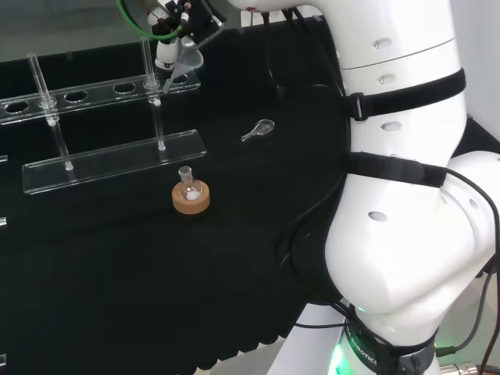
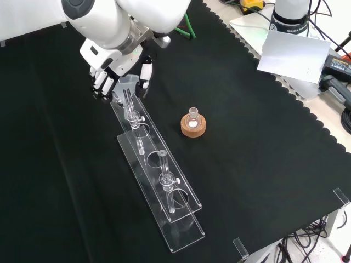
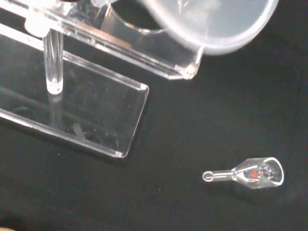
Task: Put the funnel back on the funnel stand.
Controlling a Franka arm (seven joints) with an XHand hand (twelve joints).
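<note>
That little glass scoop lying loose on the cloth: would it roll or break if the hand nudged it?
The small glass scoop lies on its side, bowl rounded and handle thin, so it would probably pivot or roll rather than slide straight. It looks like thin clear glass, likely light and fragile. The black cloth may damp rolling somewhat.

readable text appears on the base of the white robot arm here.
</note>
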